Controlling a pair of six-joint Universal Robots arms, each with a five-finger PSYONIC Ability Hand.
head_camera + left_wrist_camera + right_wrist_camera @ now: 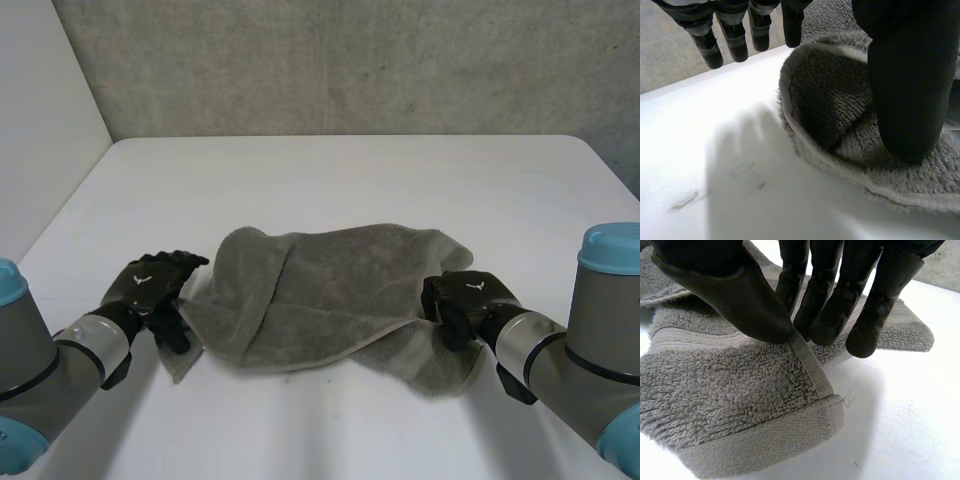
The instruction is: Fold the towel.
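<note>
Right wrist view: pinching the near right hem of the crumpled grey terry towel (730, 390) in the black right hand (730, 290). Merely thumbing down its left corner with the straight-fingered black left hand (910, 75); needing a real pinch there before folding away, over the heap lying mid white table (350, 170).

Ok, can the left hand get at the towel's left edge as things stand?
Probably yes: the left hand sits right at that edge of the towel, its thumb resting on the cloth, with nothing in between.
</note>
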